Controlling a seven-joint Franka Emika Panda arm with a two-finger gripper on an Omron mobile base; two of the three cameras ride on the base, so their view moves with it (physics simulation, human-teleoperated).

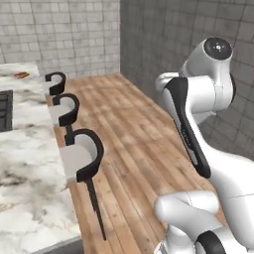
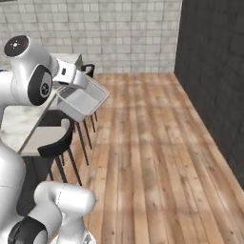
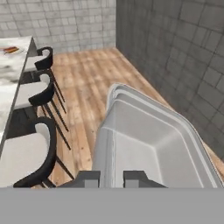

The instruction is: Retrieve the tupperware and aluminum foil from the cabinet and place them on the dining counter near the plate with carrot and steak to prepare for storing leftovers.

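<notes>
pincer (image 3: 110,177): pinching the tupperware (image 3: 148,144) rim
tupperware: tilted, held in the air
stools (image 3: 30,153): below, left
counter (image 3: 11,70): far left

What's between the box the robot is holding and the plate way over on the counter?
Three black stools along the dining counter stand between the held tupperware and the plate, seen in the hand view.

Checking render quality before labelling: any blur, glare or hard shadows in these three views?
Left base view: flat, even light, soft overall, no glare on the dining counter. Right base view: the tupperware reads translucent, edges slightly soft. Hand view: the tupperware is close and crisp enough beyond the claw; the plate is far, small and blurry.
</notes>
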